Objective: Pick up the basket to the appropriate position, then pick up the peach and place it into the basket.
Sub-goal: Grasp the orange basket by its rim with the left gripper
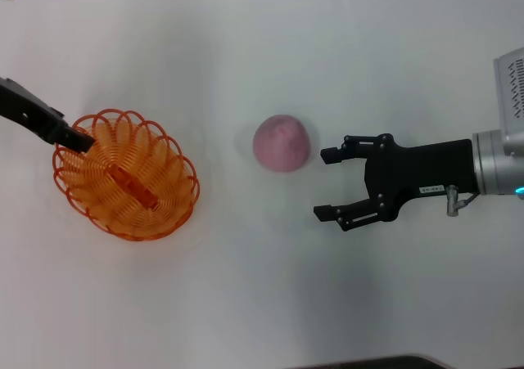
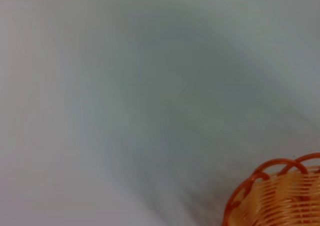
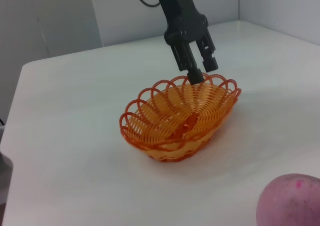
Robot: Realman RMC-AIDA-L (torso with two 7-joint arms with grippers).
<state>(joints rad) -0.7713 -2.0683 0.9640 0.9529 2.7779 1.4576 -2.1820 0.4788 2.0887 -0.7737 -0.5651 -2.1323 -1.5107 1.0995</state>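
Observation:
The orange wire basket (image 1: 127, 175) stands on the white table at the left; it also shows in the left wrist view (image 2: 280, 196) and the right wrist view (image 3: 180, 118). My left gripper (image 1: 82, 140) is at the basket's far left rim with its fingertips open over the rim wire, as the right wrist view (image 3: 196, 77) shows. The pink peach (image 1: 282, 142) lies on the table right of the basket, apart from it; its edge shows in the right wrist view (image 3: 290, 201). My right gripper (image 1: 326, 183) is open and empty, just right of the peach and slightly nearer, pointing left.
The white table (image 1: 246, 287) carries only the basket and the peach. Its near edge (image 1: 393, 361) shows at the bottom right. A white wall (image 3: 125, 10) stands beyond the table's far side.

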